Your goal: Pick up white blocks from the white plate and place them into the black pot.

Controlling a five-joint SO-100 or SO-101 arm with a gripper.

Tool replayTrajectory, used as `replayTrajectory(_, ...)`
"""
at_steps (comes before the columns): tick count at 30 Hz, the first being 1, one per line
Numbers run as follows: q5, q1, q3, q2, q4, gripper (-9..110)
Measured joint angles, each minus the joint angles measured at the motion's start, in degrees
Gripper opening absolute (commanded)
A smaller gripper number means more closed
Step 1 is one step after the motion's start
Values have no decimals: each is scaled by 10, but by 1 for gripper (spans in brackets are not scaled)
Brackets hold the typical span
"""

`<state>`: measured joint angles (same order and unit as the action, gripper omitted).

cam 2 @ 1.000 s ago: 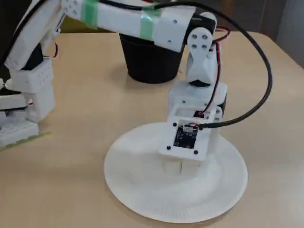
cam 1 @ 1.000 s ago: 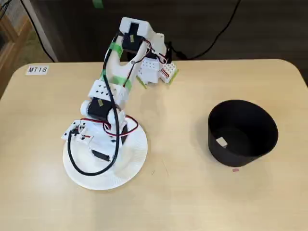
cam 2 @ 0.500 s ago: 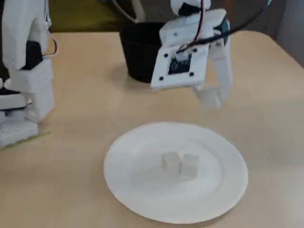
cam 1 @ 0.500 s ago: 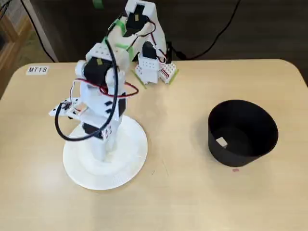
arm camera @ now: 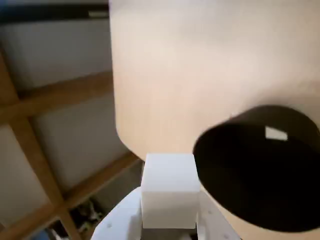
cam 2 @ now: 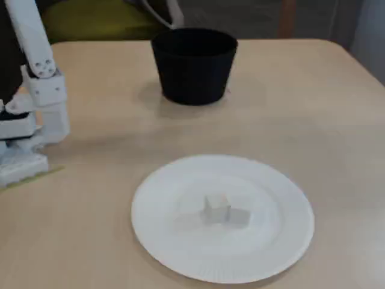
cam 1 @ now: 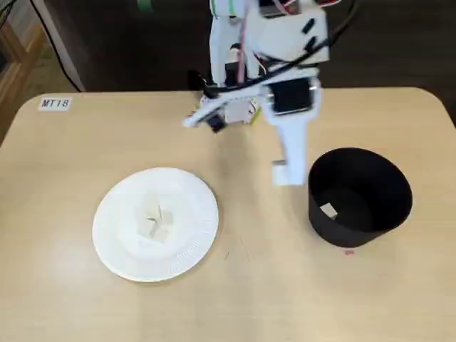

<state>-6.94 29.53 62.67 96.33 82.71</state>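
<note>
White cube pinched in the closed pincer – carry it fully over the matte black cylindrical pot's rim, then release low.

The gripper is cropped by the wrist view's lower edge; its fingertips are hidden behind the held white block.

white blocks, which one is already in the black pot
The lone white block lying on the floor of the black pot. The others still sit clustered on the white plate, and one more is held in the gripper, not yet over the pot.
</note>
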Motion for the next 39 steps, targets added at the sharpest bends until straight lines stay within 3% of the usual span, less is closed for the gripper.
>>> replayTrajectory(5,-7,93,150,16,-95,-2)
replayTrajectory(13,2,98,287,17,-227,-2)
replayTrajectory(16,4,97,292,11,-240,18)
replayTrajectory(19,18,97,292,11,-243,26)
replayTrajectory(23,22,98,292,11,-245,20)
replayTrajectory(26,22,97,292,11,-245,-2)
replayTrajectory(32,4,63,292,20,-210,-2)
replayTrajectory(39,-206,-140,295,147,-99,-2)
